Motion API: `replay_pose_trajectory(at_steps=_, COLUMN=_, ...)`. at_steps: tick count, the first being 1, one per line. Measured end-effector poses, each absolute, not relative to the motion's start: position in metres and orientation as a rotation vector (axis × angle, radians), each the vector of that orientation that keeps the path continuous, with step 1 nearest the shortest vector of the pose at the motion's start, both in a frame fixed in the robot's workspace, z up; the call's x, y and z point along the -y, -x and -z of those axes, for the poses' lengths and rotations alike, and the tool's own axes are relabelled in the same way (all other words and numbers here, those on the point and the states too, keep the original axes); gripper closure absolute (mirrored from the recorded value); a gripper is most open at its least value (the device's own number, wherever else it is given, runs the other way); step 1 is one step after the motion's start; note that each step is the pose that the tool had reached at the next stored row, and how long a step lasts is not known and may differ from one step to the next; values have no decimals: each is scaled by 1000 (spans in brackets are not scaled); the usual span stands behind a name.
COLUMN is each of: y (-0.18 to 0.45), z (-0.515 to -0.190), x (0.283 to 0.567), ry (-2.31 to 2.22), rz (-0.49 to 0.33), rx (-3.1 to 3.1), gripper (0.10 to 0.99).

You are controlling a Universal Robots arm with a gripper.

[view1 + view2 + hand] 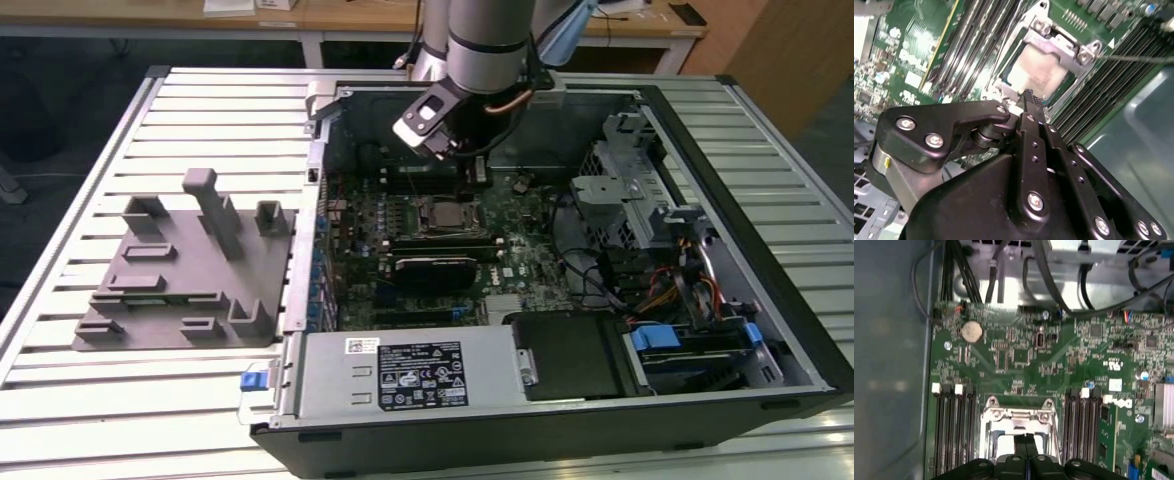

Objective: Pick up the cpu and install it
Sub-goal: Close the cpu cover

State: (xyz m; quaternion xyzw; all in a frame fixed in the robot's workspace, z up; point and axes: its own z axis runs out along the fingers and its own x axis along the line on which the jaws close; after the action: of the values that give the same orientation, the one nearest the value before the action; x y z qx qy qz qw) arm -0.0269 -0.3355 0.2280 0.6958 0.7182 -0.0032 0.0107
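Note:
The cpu (1038,71), a silvery square chip, lies flat in the motherboard socket (1081,52) with the metal frame around its edges. In the exterior view the cpu (447,213) shows in the middle of the board inside the open computer case. My gripper (1029,98) hovers just above the socket's edge, its two black fingers pressed together with nothing between them. In the first wrist view the gripper (1025,441) tips sit over the socket frame (1019,415). A thin wire lever (1134,58) sticks out from the socket's side.
Black memory slots (954,430) flank the socket on both sides. Cables (1054,285) run along the case wall beyond the board. A grey fixture plate (187,270) lies on the slatted table at the exterior view's left. Drive cages (641,200) fill the case's right side.

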Motion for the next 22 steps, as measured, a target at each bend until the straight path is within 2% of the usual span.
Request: replay_pose_trajectory(at_steps=22, y=45, z=-222, x=335, ry=-2036, rz=8, rx=-2364, gripper=980)
